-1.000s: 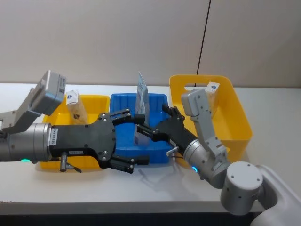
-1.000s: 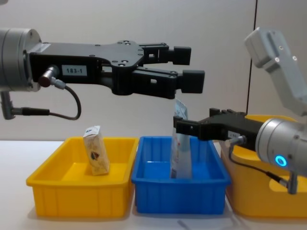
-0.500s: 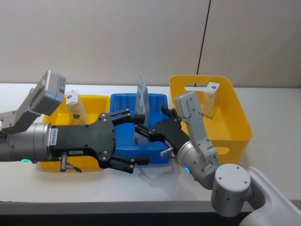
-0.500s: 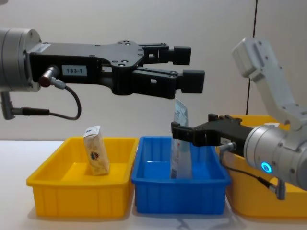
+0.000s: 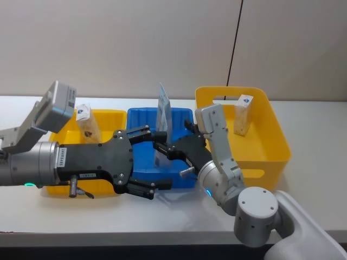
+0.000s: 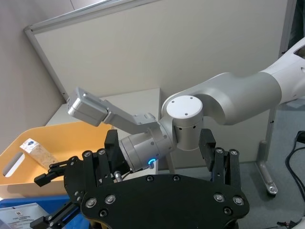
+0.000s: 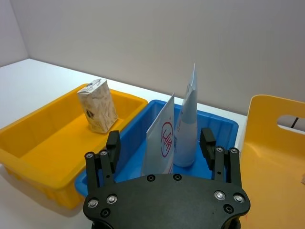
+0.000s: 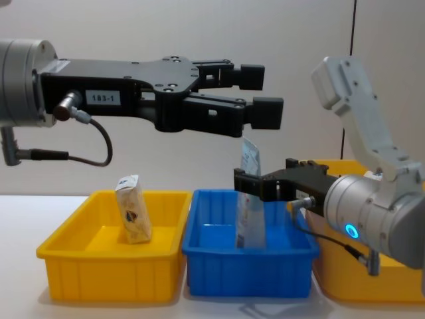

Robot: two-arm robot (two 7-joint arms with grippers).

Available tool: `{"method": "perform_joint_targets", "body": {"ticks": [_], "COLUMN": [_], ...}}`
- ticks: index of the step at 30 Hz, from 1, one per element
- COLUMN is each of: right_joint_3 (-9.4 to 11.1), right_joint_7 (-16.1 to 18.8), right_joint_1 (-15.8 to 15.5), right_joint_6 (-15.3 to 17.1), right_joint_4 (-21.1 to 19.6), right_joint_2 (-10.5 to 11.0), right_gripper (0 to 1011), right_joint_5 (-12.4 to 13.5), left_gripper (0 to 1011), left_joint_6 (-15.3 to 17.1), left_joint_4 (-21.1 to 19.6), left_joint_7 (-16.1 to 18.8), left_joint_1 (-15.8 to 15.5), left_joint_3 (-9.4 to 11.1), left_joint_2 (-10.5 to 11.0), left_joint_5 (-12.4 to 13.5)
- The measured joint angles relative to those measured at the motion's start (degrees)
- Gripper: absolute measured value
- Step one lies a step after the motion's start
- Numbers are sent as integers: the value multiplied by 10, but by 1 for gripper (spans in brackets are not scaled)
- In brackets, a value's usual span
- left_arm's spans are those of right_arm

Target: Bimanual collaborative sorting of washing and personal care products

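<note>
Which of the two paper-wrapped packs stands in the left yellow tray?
The pack with the dark logo, upright in the left yellow tray. The other pack stands in the yellow basket on the right.

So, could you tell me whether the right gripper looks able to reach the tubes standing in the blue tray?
Probably yes: the right gripper is open and level with the tubes in the blue tray, nothing between them.

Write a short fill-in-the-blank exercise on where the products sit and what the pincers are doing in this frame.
1. The two tubes stand in the ____ tray.
2. One paper-wrapped pack stands in the yellow tray on the robot's ____.
3. The right pincer is ____, facing the tubes.
4. The left pincer hangs open ____ the trays.

Missing: blue; left; open; above
</note>
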Motion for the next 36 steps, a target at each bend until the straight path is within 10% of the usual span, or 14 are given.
{"method": "perform_joint_targets", "body": {"ticks": [20, 36], "right_joint_3": [-1, 5], "right_joint_7": [-4, 1], "right_joint_1": [51, 70], "right_joint_6": [-25, -25], "right_joint_4": [93, 121], "right_joint_2": [-37, -50], "right_gripper": [968, 494], "right_joint_5": [-23, -30], "left_gripper": [1001, 1001], "left_joint_6": [0, 0], "left_joint_4": [0, 0], "left_joint_7": [0, 0], "left_joint_1": [0, 0], "left_joint_3": [0, 0], "left_joint_2": [0, 0], "left_joint_5": [0, 0]}}
